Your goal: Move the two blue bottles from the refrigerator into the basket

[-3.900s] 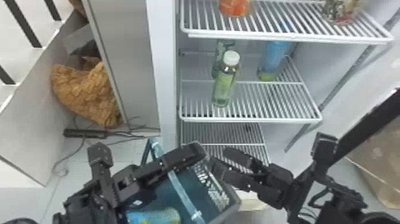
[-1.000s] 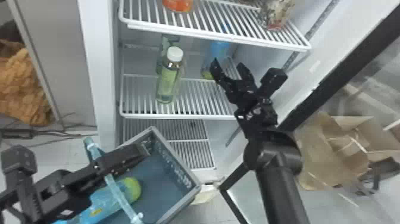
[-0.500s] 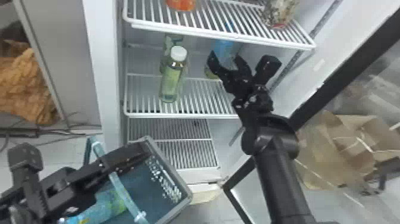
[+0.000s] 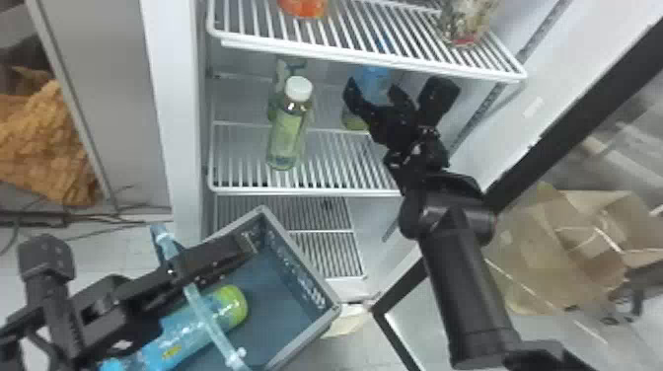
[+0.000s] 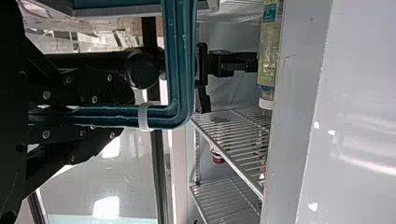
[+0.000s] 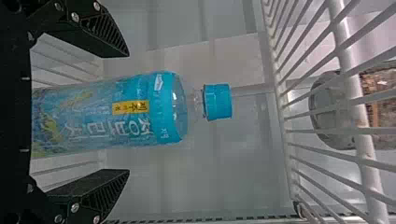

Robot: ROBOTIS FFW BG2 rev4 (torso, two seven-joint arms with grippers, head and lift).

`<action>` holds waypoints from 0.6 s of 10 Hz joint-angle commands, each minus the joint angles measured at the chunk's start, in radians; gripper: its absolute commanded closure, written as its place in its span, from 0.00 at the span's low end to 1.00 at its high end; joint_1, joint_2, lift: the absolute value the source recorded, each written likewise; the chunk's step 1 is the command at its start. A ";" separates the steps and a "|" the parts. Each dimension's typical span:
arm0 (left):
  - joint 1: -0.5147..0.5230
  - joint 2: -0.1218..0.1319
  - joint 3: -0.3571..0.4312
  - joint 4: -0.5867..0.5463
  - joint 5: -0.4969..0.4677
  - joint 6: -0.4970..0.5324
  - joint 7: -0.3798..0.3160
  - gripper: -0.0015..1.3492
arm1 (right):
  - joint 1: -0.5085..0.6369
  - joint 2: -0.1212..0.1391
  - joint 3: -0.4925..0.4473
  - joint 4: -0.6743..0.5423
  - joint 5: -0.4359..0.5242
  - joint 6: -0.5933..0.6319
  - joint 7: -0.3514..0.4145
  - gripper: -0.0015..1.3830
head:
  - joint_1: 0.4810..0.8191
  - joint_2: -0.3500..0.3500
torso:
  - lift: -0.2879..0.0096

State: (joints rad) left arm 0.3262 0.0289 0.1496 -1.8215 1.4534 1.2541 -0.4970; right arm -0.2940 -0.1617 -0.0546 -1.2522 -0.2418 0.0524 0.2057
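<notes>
White wire shelf point(image 4: 306, 191) carries one blue bottle point(image 4: 373, 78) toward its back right corner, partly hidden behind right gripper point(image 4: 372, 92), fingers spread around it. Left gripper point(image 4: 245, 246) pinches basket point(image 4: 302, 261) handle point(image 4: 204, 310), ridged lengthwise, crossing other bottle point(image 4: 180, 331) inside.

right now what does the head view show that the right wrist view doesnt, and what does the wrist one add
Head view: the basket with a blue bottle lying in it, the white-capped green bottle and the orange item on the upper shelf.

Right wrist view: the upright blue bottle's clear neck and the yellow patch on its label.

Both: that upright bottle between the open jaws of the right gripper, and the shelf above it.
</notes>
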 commanded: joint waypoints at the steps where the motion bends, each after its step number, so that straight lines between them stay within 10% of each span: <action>1: 0.000 0.000 0.000 -0.001 0.000 0.000 0.000 0.86 | -0.020 -0.002 0.007 0.021 0.003 0.019 -0.005 0.17 | 0.63 0.07 | 0.24; 5: 0.000 0.000 0.000 -0.001 0.002 0.000 0.000 0.86 | -0.018 -0.004 0.001 0.026 0.014 0.058 -0.008 0.94 | 0.63 0.07 | 0.24; 6: 0.000 0.000 -0.002 -0.001 0.000 0.000 0.000 0.86 | -0.013 -0.007 -0.003 0.014 0.016 0.060 -0.008 0.92 | 0.63 0.07 | 0.24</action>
State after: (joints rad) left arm 0.3263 0.0291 0.1482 -1.8216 1.4545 1.2541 -0.4969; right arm -0.3097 -0.1667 -0.0559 -1.2310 -0.2281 0.1117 0.1980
